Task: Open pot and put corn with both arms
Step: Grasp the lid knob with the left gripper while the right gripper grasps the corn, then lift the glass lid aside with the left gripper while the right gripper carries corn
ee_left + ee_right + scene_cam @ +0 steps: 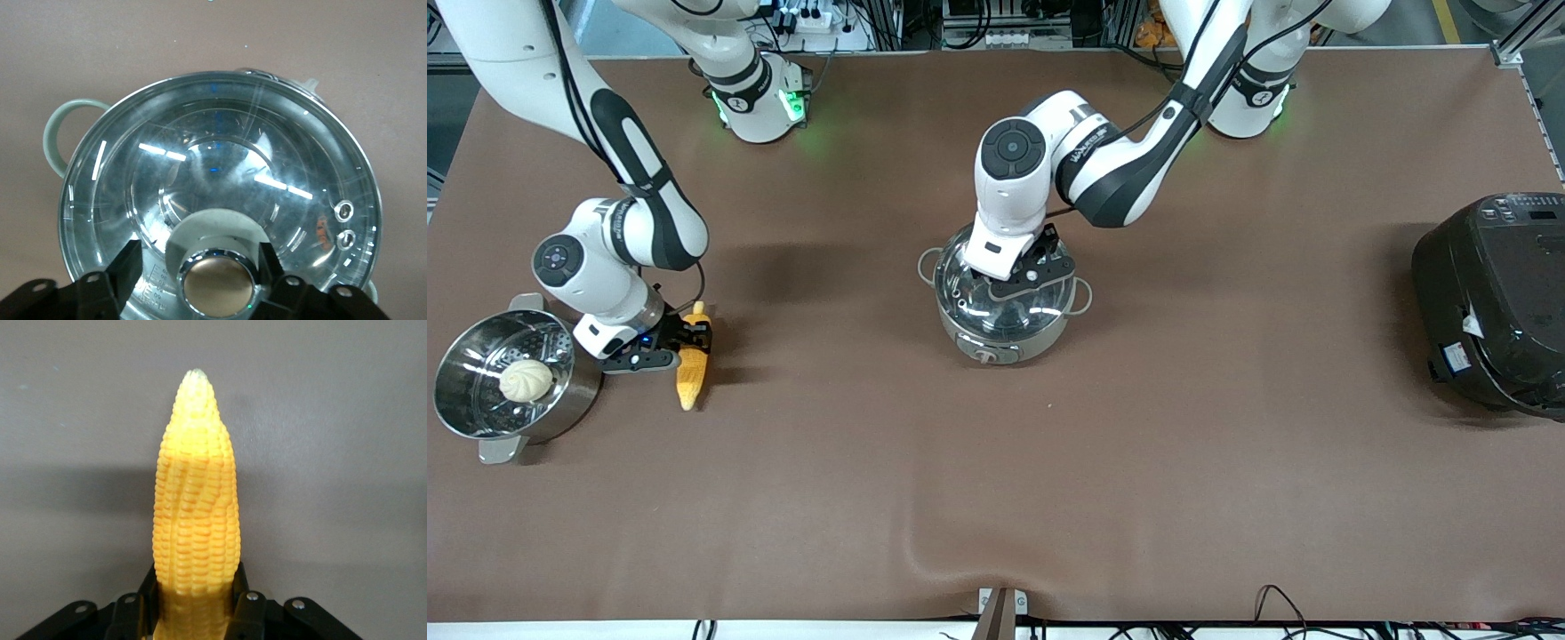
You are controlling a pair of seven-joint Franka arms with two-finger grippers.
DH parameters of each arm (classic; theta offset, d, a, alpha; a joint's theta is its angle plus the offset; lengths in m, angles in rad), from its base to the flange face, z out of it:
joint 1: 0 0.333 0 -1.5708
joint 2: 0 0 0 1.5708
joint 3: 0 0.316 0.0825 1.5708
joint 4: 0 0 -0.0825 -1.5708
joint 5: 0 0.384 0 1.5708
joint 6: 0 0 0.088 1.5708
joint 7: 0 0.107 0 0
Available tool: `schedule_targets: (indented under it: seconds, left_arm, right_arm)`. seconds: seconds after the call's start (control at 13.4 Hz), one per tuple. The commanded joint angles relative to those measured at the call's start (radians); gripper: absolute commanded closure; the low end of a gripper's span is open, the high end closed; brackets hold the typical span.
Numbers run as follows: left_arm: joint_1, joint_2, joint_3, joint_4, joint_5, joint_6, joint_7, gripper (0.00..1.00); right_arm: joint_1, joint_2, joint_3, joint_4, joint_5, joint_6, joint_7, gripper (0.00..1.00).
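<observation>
My left gripper [217, 267] has its jaws around the lid knob [217, 288] of the pot [1005, 307] at mid-surface, ready to lift. My right gripper [197, 607] has its jaws closed on the corn [693, 363] beside the steamer [467, 404], so both arms can work together.

Glossy clear glass lid [220, 167] with shiny metal-ringed knob [217, 283]; bumpy matt corn [197, 500]; matt brown table cover [1138, 462].

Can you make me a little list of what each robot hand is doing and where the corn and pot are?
left gripper: over the pot, fingers either side of the lid knob
right gripper: fingers around the corn's thick end
corn: beside the steamer pot
pot: mid-table, glass lid on
bun: in the steamer pot
black cooker: on the left arm's side of the table
</observation>
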Motion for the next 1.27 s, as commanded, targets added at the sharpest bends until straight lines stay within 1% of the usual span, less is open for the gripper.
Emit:
schedule_targets:
  seconds: [0.0, 0.15, 0.22, 0.3, 0.45, 0.52, 0.6, 0.67, 0.75, 0.82, 1.05, 1.2]
  left_arm:
    - [-0.015, -0.019, 0.003, -0.023, 0.022, 0.009, -0.053, 0.26]
    - [-0.019, -0.019, 0.001, -0.025, 0.022, 0.009, -0.059, 0.27]
    - [-0.019, -0.019, 0.001, -0.025, 0.022, 0.009, -0.059, 0.29]
    - [-0.019, -0.019, 0.001, -0.025, 0.022, 0.009, -0.059, 0.33]
    - [-0.024, -0.013, 0.001, -0.023, 0.022, 0.009, -0.056, 0.42]
    - [-0.025, -0.011, 0.001, -0.025, 0.022, 0.009, -0.056, 0.48]
    - [-0.025, -0.01, 0.001, -0.023, 0.022, 0.009, -0.054, 0.55]
    - [-0.027, -0.01, 0.001, -0.025, 0.022, 0.009, -0.054, 0.66]
    - [-0.027, -0.01, 0.001, -0.023, 0.022, 0.009, -0.054, 0.85]
    - [-0.027, -0.011, 0.001, -0.023, 0.022, 0.009, -0.053, 1.0]
    - [-0.025, -0.017, 0.001, -0.023, 0.016, -0.003, -0.059, 1.0]
    - [-0.013, -0.051, 0.001, -0.02, 0.016, -0.011, -0.05, 1.0]
  right_arm:
    - [-0.004, -0.125, 0.006, 0.038, -0.007, -0.194, -0.044, 0.98]
    - [0.001, -0.153, 0.006, 0.144, -0.005, -0.412, -0.029, 0.94]
    - [0.004, -0.161, 0.007, 0.219, -0.004, -0.524, -0.02, 0.94]
    - [0.016, -0.175, 0.007, 0.279, -0.004, -0.613, -0.003, 0.97]
    - [0.048, -0.19, 0.009, 0.378, -0.004, -0.767, 0.053, 0.96]
    - [0.076, -0.19, 0.007, 0.406, -0.004, -0.809, 0.116, 0.96]
    - [0.106, -0.192, 0.007, 0.417, -0.004, -0.814, 0.161, 0.96]
    - [0.137, -0.189, 0.007, 0.437, -0.001, -0.812, 0.187, 0.96]
    - [0.154, -0.186, 0.007, 0.449, 0.009, -0.806, 0.193, 0.96]
    - [0.179, -0.186, 0.007, 0.456, 0.012, -0.798, 0.199, 0.96]
    - [0.249, -0.176, 0.007, 0.511, 0.012, -0.797, 0.348, 0.95]
    - [0.288, -0.178, 0.007, 0.522, 0.012, -0.801, 0.444, 0.96]
